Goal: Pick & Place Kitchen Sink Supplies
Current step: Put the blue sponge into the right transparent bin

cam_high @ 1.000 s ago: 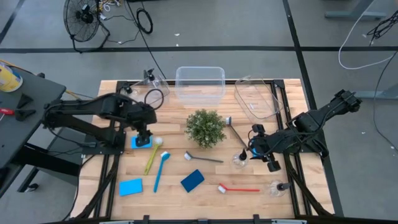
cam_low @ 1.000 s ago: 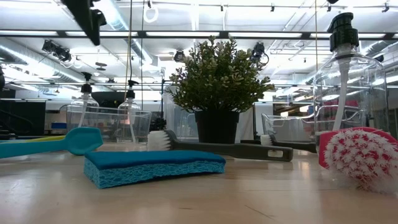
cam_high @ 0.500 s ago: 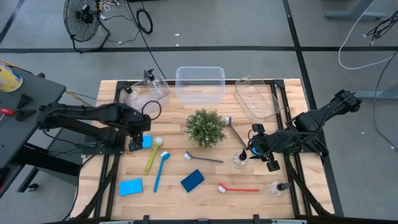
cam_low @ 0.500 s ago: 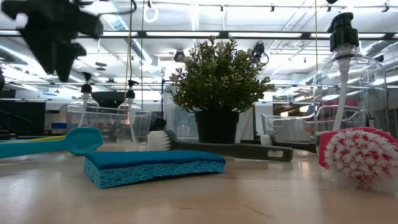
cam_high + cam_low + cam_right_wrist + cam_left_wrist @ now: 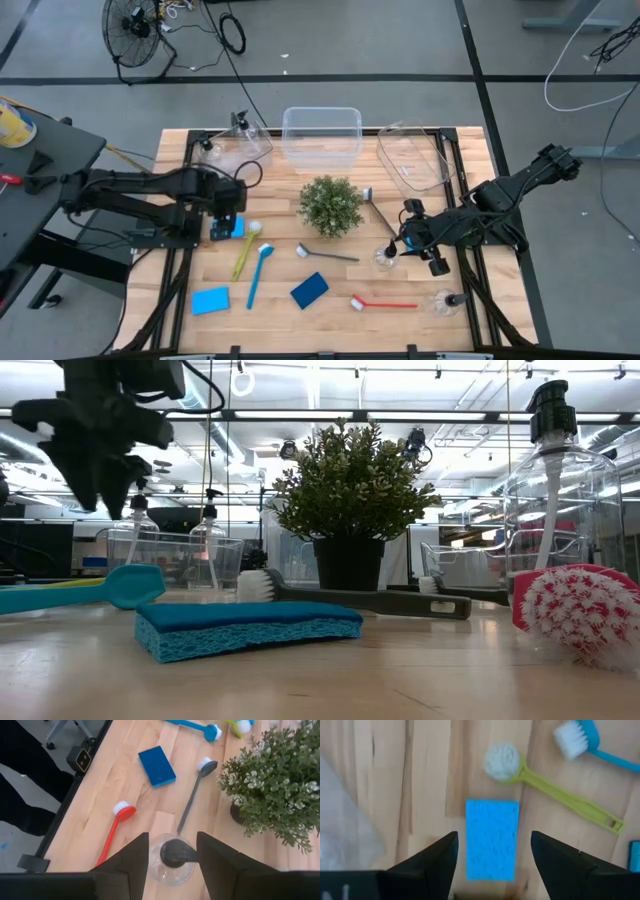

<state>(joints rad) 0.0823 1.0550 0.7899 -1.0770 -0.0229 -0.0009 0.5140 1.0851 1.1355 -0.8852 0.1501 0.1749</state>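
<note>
A blue sponge (image 5: pixel 236 228) lies flat on the table's left part, beside the white head of a yellow brush (image 5: pixel 245 250). My left gripper (image 5: pixel 224 222) hangs above that sponge (image 5: pixel 491 839), pointing down, open, one finger on either side of it in the left wrist view (image 5: pixel 492 842). The low view shows my left gripper (image 5: pixel 100 465) well above the tabletop. My right gripper (image 5: pixel 408 243) stands open over a clear bottle (image 5: pixel 387 258) right of the plant. Its fingers (image 5: pixel 172 840) flank the bottle's black cap (image 5: pixel 172 854). My left gripper touches nothing. My right gripper has a finger on each side of the bottle's black cap (image 5: pixel 172 854), coming slanting down from the table's right; I cannot tell whether either finger touches it. The bottle stands upright on the table.
A bushy plant (image 5: pixel 330 205) stands mid-table. Clear bins (image 5: pixel 322 135) (image 5: pixel 415 158) sit along the far edge, with bottles at the far left (image 5: pixel 240 145). Blue (image 5: pixel 258 272), grey (image 5: pixel 328 254) and red (image 5: pixel 383 303) brushes, two sponges (image 5: pixel 210 300) (image 5: pixel 309 290) and another bottle (image 5: pixel 445 300) lie nearer.
My left gripper has come down toward the blue sponge, dropping into the low view from above and rolling a little about its own axis, its fingers still open. The sponge has not moved. My right arm has kept still.
</note>
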